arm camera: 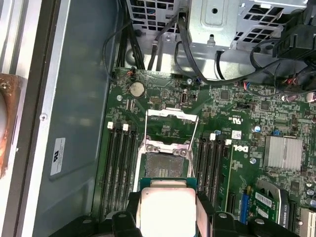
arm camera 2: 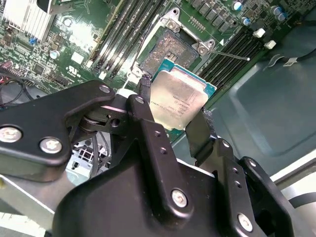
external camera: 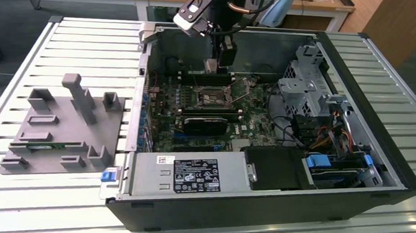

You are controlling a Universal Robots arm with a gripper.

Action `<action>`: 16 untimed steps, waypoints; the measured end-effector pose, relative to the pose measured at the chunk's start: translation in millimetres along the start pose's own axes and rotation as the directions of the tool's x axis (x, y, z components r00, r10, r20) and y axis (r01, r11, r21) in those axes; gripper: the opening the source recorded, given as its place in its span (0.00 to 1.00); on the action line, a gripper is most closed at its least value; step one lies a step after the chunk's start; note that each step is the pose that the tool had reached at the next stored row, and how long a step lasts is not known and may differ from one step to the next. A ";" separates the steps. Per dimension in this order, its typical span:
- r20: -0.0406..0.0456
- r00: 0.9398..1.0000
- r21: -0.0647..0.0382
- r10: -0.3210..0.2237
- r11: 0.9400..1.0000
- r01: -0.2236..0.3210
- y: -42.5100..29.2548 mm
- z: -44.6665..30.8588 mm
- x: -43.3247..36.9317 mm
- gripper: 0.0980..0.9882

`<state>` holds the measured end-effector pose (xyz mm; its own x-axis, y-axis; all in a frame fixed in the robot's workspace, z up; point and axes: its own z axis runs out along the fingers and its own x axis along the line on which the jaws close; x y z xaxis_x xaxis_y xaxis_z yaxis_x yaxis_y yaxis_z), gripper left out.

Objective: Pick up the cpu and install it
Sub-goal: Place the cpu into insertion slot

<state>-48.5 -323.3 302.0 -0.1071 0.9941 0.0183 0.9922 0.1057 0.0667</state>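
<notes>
The cpu (arm camera 2: 180,101) is gripped by its edges between the two black fingers (arm camera 2: 148,131) of the gripper (arm camera 2: 173,112), which is still mostly open around it. The silvery top of the chip, edged by a thin green rim, is seen in both wrist views. In the first wrist view the cpu (arm camera: 168,207) is held above the motherboard (arm camera: 247,128), near the open socket (arm camera: 165,165), and is not yet seated in it. The socket's metal frame (arm camera: 172,116) is swung open, and rows of memory slots (arm camera: 121,168) are seen on either side. In the exterior view the gripper (external camera: 221,60) is positioned over the far part of the board inside the open computer case (external camera: 260,206), with the socket (external camera: 213,99) nearer the camera. The case is laid on a slatted table (external camera: 89,44), and a grey plastic fixture (external camera: 63,124) is placed beside it, at the exterior view's left.
</notes>
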 end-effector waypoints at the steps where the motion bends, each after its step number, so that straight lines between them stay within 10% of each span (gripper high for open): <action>1: 0.000 1.000 0.000 0.000 1.000 0.000 0.0 0.5 0.0 0.49; 16: 0.000 1.000 0.000 0.000 1.000 0.000 -0.5 7.2 -0.1 0.49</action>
<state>-48.5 -323.3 294.7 -0.1071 0.9941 0.0182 0.9922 0.1057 0.0667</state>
